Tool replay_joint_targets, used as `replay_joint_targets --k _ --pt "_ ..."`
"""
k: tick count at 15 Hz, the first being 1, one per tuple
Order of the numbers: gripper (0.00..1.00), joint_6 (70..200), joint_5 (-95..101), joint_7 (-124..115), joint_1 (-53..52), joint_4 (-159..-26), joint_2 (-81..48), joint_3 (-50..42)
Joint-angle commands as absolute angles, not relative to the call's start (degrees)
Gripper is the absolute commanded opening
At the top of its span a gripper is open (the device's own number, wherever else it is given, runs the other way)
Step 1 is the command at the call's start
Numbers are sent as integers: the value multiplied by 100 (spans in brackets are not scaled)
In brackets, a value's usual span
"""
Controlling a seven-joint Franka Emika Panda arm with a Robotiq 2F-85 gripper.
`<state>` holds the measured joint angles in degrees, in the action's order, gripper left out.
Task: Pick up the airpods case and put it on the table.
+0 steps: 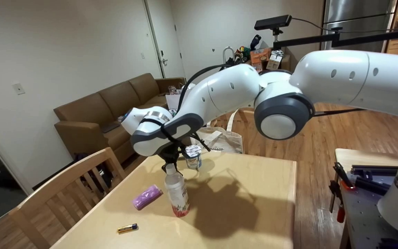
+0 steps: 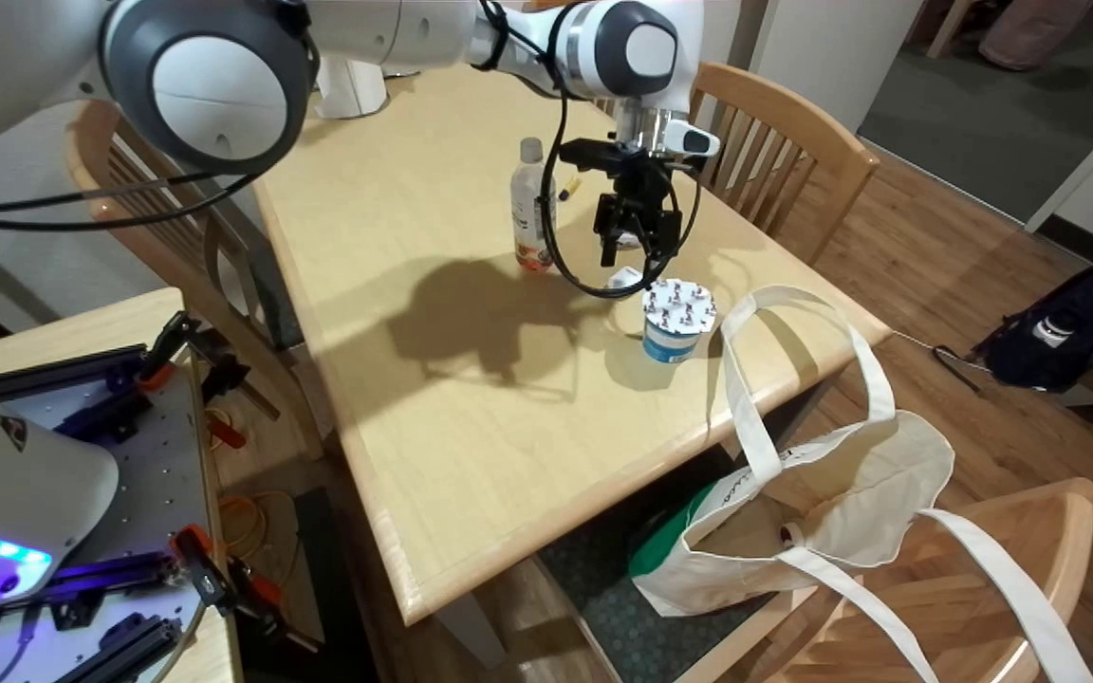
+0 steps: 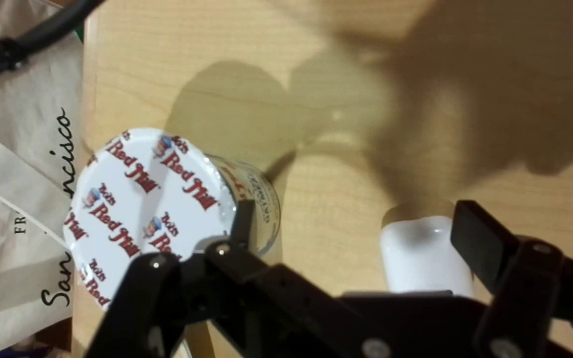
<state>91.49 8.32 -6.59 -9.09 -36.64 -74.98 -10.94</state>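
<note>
The black two-fingered claw [image 3: 362,229] at the end of the white-and-grey jointed arm [image 1: 233,90] is spread wide, its fingers well apart, above the large pale-wood rectangular counter [image 1: 271,174]. In the wrist view the small white rounded airpods case [image 3: 423,256] lies on the counter, framed between the fingers, closer to one of them, its lower part hidden by the claw; whether that finger touches it cannot be told. Near the case, toward the other finger, stands an upright round cup [image 3: 151,199] with a white lid printed "Bob's Red Mill" in red. That finger overlaps the cup in the wrist view, and contact there cannot be told either. In an exterior view a clear plastic bottle [image 1: 177,192] with a white cap stands upright, a shiny purple packet [image 1: 147,197] lies just beside it, and a yellow battery [image 1: 127,228] with a dark end lies farther off. Past the counter's edge, near the cup, is a cream canvas tote bag [image 2: 717,579]. A slatted wooden chair [image 1: 60,183] stands close to the counter's edge
</note>
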Motion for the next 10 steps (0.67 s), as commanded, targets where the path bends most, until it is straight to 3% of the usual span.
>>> replay_joint_targets --k 1,10 --pt "100 8960 637 59 -734 -3778 -7050 -829" --pt "100 10133 662 2068 -532 -4101 -6471 -367"
